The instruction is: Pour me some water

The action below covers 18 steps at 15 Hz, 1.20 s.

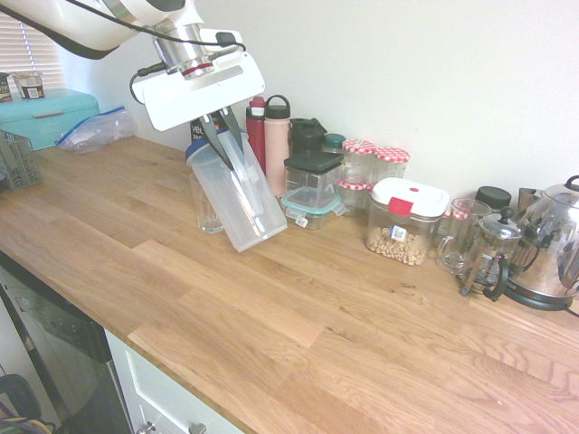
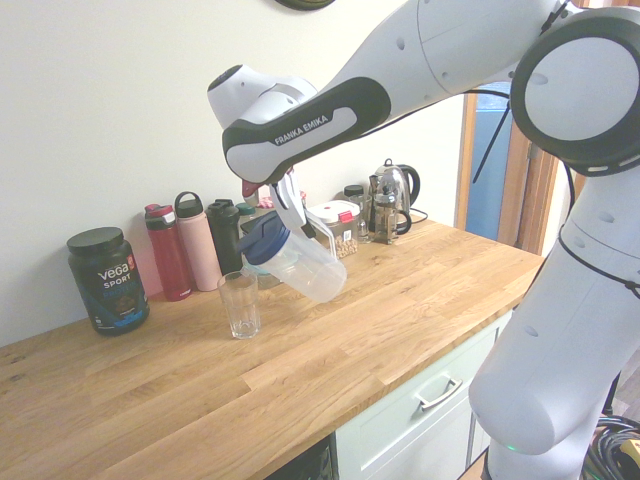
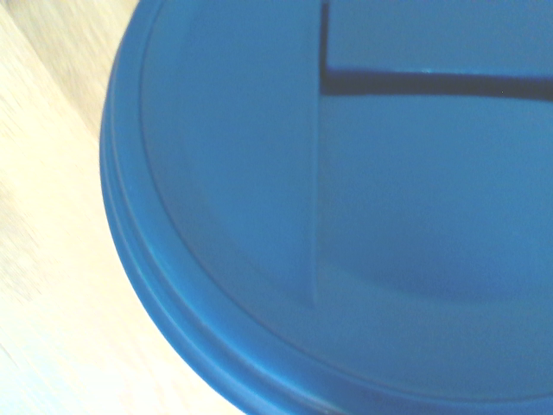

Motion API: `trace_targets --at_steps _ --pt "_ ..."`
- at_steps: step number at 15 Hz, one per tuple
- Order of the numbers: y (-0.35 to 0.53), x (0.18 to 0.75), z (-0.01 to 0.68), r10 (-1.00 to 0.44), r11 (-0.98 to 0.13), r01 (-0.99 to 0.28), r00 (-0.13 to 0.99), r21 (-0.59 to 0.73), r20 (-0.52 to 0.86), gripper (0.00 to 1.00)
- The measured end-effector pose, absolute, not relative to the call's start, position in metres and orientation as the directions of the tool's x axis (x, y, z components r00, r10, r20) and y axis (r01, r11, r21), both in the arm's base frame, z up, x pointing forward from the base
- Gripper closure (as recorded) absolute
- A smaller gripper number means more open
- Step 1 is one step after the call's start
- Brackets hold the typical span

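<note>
Pitcher [image 1: 237, 199]: tilted above counter [image 1: 217, 316], blue lid [image 2: 264, 240] toward drinking glass [image 2: 240, 305] | gripper [image 1: 237, 170]: fingers clamped on pitcher handle | first exterior view: glass left, white-lidded food container [image 1: 404, 223] right, kettle [image 1: 547, 240] farther right

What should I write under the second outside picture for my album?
The robot's gripper tips the blue-lidded pitcher toward a glass.
</note>
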State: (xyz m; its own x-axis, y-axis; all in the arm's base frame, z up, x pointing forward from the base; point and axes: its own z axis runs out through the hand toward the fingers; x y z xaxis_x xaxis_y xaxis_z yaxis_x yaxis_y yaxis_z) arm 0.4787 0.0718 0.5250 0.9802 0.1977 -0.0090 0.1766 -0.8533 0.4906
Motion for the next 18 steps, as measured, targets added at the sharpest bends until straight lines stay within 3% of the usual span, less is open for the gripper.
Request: trace_targets --at_steps 11,18 --pt "0.101 0.483 0.503 0.261 -0.761 0.234 0.964 0.605 -0.045 1.00" --pt "0.101 0.485 0.508 0.259 -0.759 0.221 0.966 0.613 -0.028 1.00"
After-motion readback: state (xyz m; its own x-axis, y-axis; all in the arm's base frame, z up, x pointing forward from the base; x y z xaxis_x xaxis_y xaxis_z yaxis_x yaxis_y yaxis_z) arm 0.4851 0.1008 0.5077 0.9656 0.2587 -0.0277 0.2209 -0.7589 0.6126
